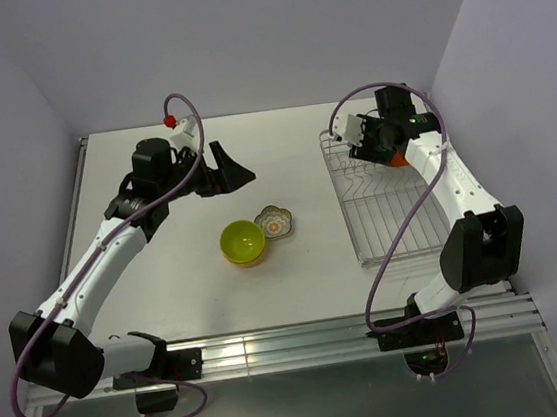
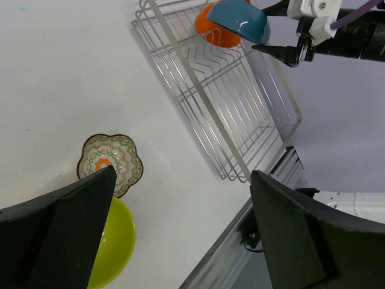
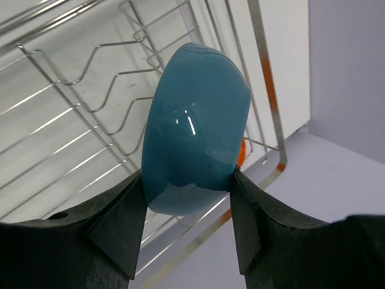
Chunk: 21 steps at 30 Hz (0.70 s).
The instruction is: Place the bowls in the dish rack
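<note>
1. Fingers (image 3: 123, 226) of the right gripper (image 3: 187, 180) clamp the blue bowl (image 3: 195, 126) on edge, just over the dish rack (image 3: 263, 84), far end.
2. Orange bowl (image 2: 218, 35) right behind it, so lowering crooked could knock it.
3. Glossy sides; might slip early.
4. Left gripper (image 2: 183, 174) gapes empty near the green bowl (image 2: 117, 241).

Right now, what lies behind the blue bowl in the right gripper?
An orange bowl in the dish rack; the blue bowl hides most of it from the right wrist camera.
</note>
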Each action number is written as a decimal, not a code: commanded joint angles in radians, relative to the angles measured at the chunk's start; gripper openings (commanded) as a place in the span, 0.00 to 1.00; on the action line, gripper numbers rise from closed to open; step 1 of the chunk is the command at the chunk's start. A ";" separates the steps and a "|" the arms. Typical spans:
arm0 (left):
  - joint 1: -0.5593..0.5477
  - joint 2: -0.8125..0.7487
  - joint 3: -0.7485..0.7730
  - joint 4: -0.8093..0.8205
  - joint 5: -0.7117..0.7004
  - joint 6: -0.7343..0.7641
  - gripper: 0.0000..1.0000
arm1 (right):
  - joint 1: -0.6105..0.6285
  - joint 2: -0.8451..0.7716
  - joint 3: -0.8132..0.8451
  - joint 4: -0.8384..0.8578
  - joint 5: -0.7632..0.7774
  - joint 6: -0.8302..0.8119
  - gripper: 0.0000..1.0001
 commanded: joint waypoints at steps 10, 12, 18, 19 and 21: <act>0.019 -0.042 -0.020 0.017 -0.023 0.022 0.99 | 0.032 -0.003 -0.058 0.260 0.096 -0.246 0.00; 0.021 -0.039 -0.019 0.015 -0.023 0.022 0.99 | 0.041 0.014 -0.061 0.274 0.115 -0.257 0.00; 0.024 -0.019 -0.008 0.008 -0.017 0.027 0.99 | 0.064 0.071 -0.036 0.272 0.145 -0.271 0.00; 0.026 -0.016 -0.005 0.008 -0.009 0.027 1.00 | 0.067 0.075 -0.038 0.275 0.147 -0.283 0.00; 0.027 -0.005 0.003 0.008 0.002 0.025 0.99 | 0.074 0.089 -0.046 0.289 0.147 -0.291 0.00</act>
